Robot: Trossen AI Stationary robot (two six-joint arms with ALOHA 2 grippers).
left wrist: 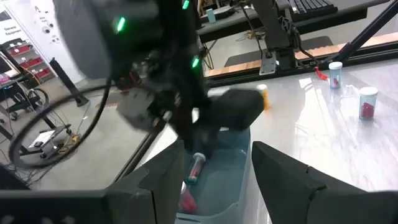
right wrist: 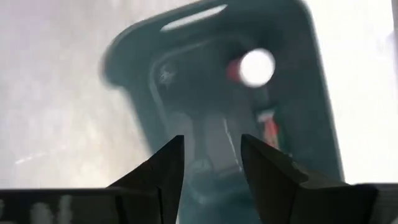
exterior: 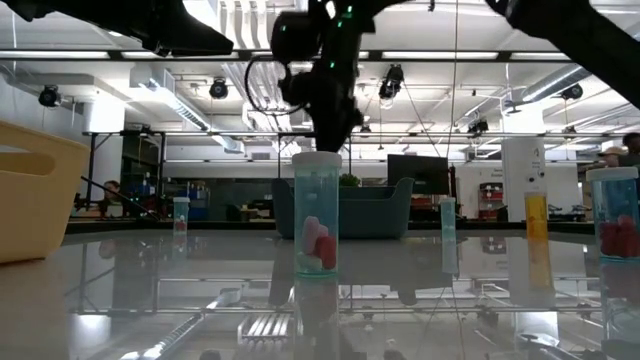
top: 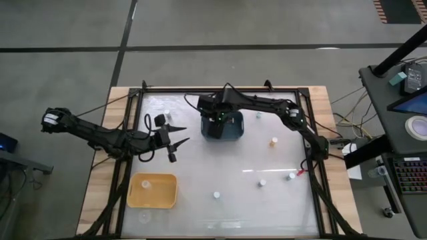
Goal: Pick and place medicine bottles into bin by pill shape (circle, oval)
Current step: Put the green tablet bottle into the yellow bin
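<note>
A dark blue bin [top: 230,128] stands at the table's far middle, and a yellow bin [top: 153,190] near the front left. My right gripper [right wrist: 211,140] hangs open above the blue bin, pointing down, with nothing between its fingers. Inside that bin lie a white-capped bottle [right wrist: 256,66] and another bottle [left wrist: 196,168] on the bin's floor. Loose medicine bottles stand upright on the table: an orange one [top: 274,141], white-capped ones [top: 262,181] [top: 291,176] [top: 216,195]. My left gripper [top: 177,145] waits open to the left of the blue bin, facing it.
Two more small bottles [top: 258,115] [top: 167,113] stand near the far edge, either side of the blue bin. In the low view a bottle with pink pills [exterior: 316,215] stands nearest. A black frame [top: 313,200] runs round the table. Open tabletop lies between the two bins.
</note>
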